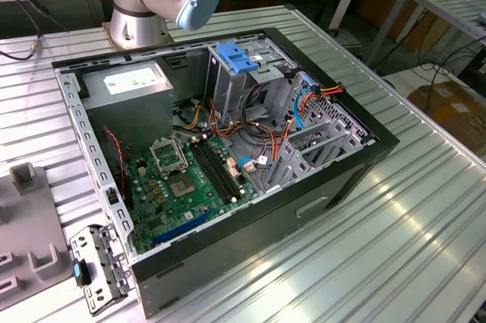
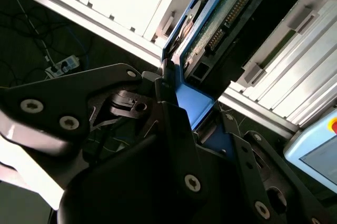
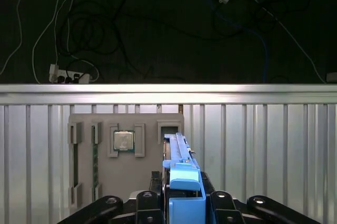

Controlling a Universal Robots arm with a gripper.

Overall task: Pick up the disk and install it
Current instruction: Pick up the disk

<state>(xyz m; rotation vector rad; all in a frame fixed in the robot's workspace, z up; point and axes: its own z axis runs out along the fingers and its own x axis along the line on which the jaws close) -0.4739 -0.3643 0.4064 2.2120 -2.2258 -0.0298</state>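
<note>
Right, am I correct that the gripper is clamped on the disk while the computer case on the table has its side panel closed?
Not quite: the computer case lies open, with its motherboard exposed, as the exterior view shows. The rest stands: in the first wrist view the gripper is clamped on the disk.

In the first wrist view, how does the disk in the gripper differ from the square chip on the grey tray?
Pose: the disk stands on its edge, while the chip lies flat.
Support: the gripper clamps the disk from both sides; the chip sits untouched in a holder on the grey tray.
Look: the disk carries blue plastic rails; the chip shows a silver top with a green border.
Both are computer parts.
</note>
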